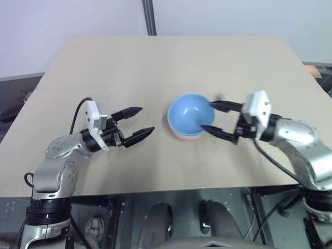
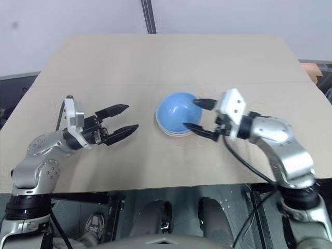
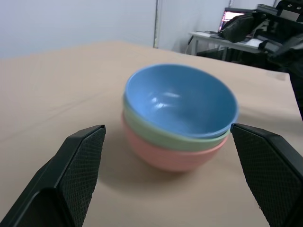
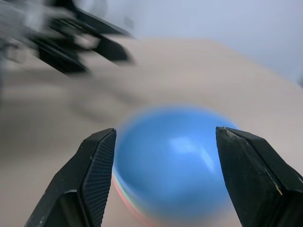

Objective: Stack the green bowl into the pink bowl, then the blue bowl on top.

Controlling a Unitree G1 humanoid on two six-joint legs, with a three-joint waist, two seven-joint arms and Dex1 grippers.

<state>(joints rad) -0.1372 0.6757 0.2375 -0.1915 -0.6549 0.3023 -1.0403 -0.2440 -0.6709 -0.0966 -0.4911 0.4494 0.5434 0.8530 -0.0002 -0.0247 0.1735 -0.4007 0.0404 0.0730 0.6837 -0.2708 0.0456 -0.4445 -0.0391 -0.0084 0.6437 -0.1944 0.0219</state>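
The three bowls stand nested in one stack at the middle of the table. The blue bowl (image 3: 182, 101) is on top, the green bowl (image 3: 156, 136) shows as a band under it, and the pink bowl (image 3: 161, 156) is at the bottom. My right gripper (image 1: 212, 118) is open just right of the stack, its fingers apart on either side of the blue bowl's rim, nothing gripped. My left gripper (image 1: 140, 122) is open and empty, a short way left of the stack and pointing at it.
The tan table (image 1: 155, 67) has bare surface all around the stack. A dark pole (image 1: 149, 18) rises behind its far edge. Desks and a lit monitor (image 3: 232, 16) stand beyond the table in the left wrist view.
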